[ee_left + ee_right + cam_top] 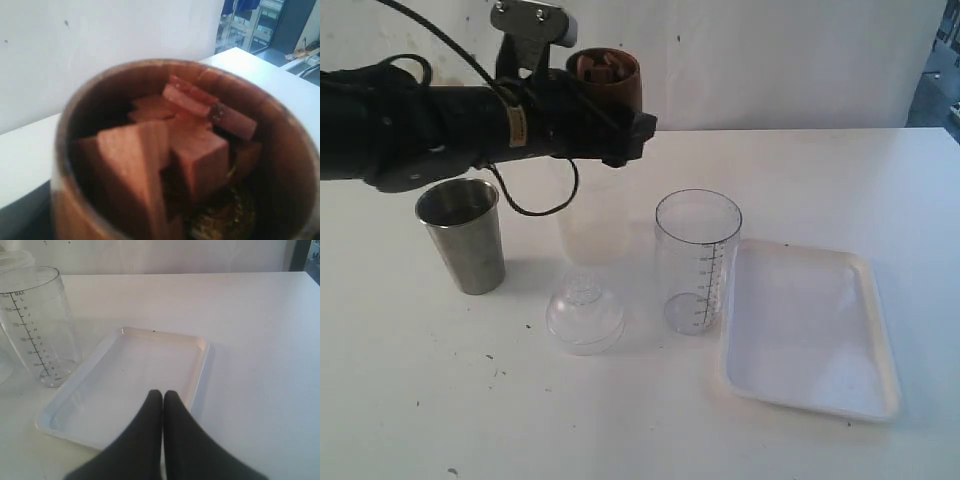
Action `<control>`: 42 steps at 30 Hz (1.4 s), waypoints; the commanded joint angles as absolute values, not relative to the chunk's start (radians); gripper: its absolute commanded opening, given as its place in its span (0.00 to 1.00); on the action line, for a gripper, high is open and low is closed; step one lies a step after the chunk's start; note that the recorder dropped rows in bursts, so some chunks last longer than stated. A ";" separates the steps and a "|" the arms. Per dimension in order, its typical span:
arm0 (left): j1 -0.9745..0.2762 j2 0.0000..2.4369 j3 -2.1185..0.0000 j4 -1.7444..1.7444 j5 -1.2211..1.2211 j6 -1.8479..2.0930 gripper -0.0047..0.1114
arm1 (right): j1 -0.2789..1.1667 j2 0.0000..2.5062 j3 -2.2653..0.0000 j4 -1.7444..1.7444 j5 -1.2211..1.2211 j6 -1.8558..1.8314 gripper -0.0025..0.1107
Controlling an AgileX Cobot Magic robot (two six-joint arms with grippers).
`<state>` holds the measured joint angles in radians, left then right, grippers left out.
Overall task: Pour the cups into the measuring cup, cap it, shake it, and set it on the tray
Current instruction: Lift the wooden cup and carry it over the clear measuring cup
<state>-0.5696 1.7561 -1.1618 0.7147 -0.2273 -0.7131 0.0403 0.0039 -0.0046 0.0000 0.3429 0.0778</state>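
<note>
My left gripper (612, 112) is shut on the brown wooden cup (605, 72) and holds it upright in the air, behind and left of the measuring cup (697, 262). The left wrist view is filled by the wooden cup (165, 150), packed with reddish wooden blocks; the fingers are hidden there. The measuring cup stands empty and uncapped beside the white tray (865, 380). At the left, the steel tumbler (465, 235) stands on the table. My right gripper (163, 394) is shut on nothing in front of the tray (197, 347), with the measuring cup (40, 325) beyond it.
A clear domed lid (584, 313) lies on the table to the left of the measuring cup. A frosted translucent cup (595, 225) stands behind it, under the left arm. A black cable (535, 205) hangs from the arm.
</note>
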 commanded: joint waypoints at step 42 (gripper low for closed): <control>-0.664 1.896 -1.322 0.730 -0.267 0.069 0.04 | 0.038 0.000 0.000 0.000 0.342 0.083 0.02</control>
